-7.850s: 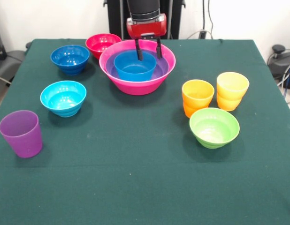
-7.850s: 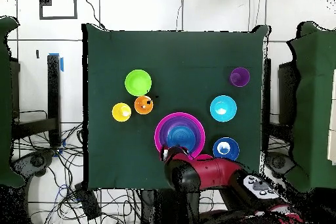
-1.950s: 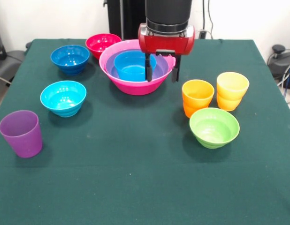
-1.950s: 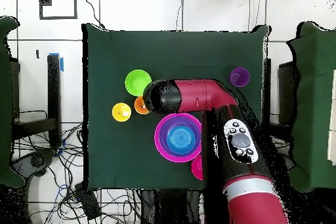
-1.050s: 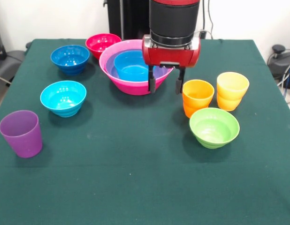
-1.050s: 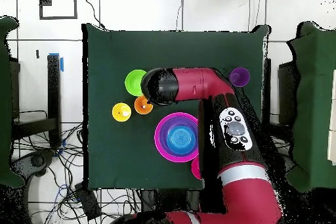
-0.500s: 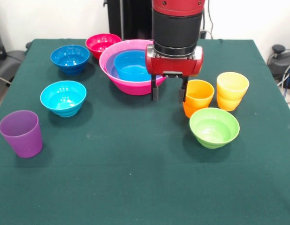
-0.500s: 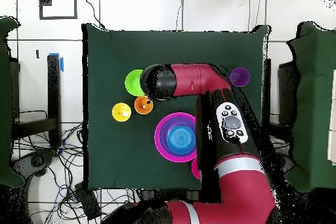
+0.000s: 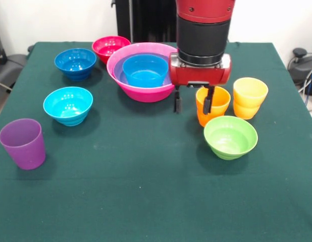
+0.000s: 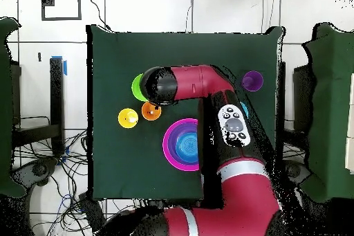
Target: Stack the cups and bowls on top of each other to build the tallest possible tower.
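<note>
My gripper hangs open and empty above the table. Its right finger is in front of the orange cup and its left finger is over bare cloth. The yellow cup stands right of the orange one, and the lime green bowl sits in front of both. The tower is the hot-pink bowl holding a purple bowl and a mid blue bowl. In the overhead view the arm's wrist hides the gripper and covers most of the green bowl, beside the orange cup.
At the left stand the dark blue bowl, the red-pink bowl, the cyan bowl and the purple cup. Overhead, the arm crosses the table above the pink bowl; the yellow cup and purple cup show.
The gripper has moved from over the pink bowl forward and to the right, beside the orange cup. It stays open and empty. No bowl or cup has shifted.
</note>
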{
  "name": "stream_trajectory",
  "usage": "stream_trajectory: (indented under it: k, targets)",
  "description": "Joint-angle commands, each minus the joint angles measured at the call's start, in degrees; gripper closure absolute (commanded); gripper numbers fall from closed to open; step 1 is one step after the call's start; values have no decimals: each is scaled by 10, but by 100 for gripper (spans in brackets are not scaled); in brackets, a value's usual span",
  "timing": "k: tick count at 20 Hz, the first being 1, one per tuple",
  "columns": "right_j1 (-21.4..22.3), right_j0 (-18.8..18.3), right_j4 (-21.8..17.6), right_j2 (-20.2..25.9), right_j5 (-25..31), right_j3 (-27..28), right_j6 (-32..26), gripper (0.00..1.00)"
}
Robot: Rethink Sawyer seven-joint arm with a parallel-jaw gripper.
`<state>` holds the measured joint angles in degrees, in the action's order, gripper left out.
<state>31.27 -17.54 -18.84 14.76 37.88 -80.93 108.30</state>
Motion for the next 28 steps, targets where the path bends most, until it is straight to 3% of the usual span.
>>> stream_trajectory:
  k: [1, 8, 28]
  targets:
    - [-15, 24, 5, 22, 39, 21, 9, 0]
    - [-14, 40, 12, 13, 44, 26, 25, 0]
    - [-75, 15, -11, 20, -6, 61, -16, 0]
